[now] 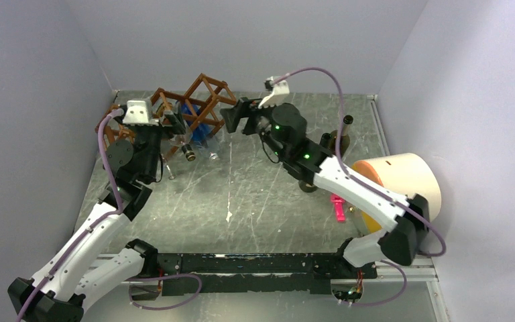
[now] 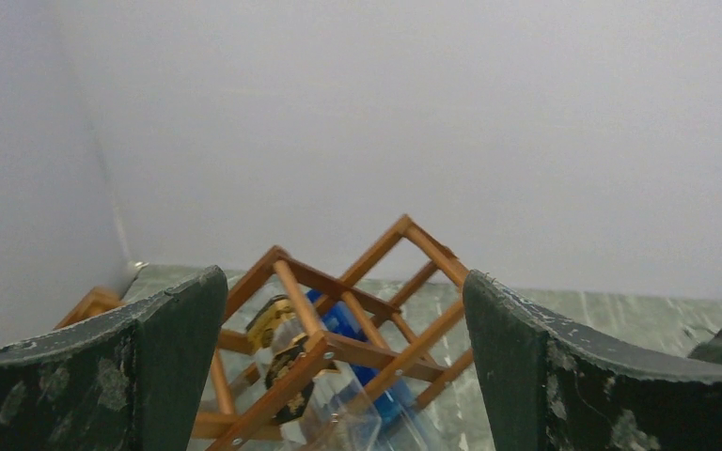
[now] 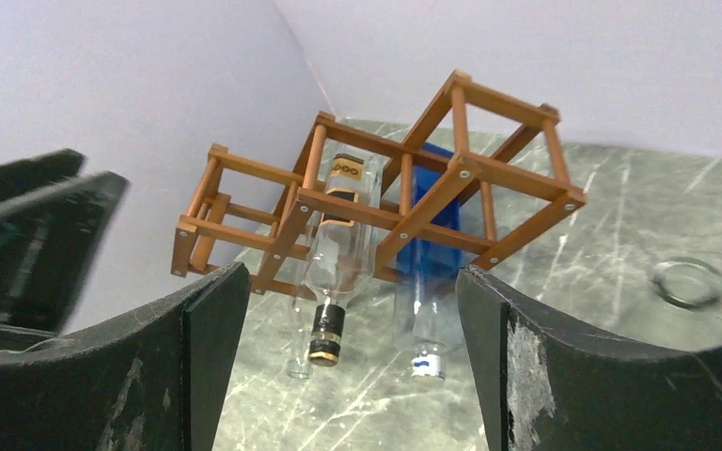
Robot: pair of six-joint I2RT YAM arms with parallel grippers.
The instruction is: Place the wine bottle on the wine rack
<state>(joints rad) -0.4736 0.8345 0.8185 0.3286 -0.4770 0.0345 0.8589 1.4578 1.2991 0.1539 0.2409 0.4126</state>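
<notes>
The reddish-brown wine rack (image 1: 198, 100) stands at the back left, also in the left wrist view (image 2: 338, 329) and the right wrist view (image 3: 451, 178). A clear wine bottle (image 3: 343, 235) with a black-and-gold neck (image 1: 189, 151) lies in one cell, neck pointing out. A clear bottle with a blue label (image 3: 423, 263) lies in the cell beside it (image 1: 200, 131). My left gripper (image 1: 173, 122) (image 2: 343, 282) is open and empty above and in front of the rack. My right gripper (image 1: 231, 119) (image 3: 350, 282) is open and empty just right of the bottles, facing them.
A cream and orange roll (image 1: 402, 181) lies at the right. A pink object (image 1: 338, 208) lies next to it. Dark bottles (image 1: 346, 131) stand behind the right arm. A clear glass ring (image 3: 684, 282) lies on the table. Walls close in left, back and right.
</notes>
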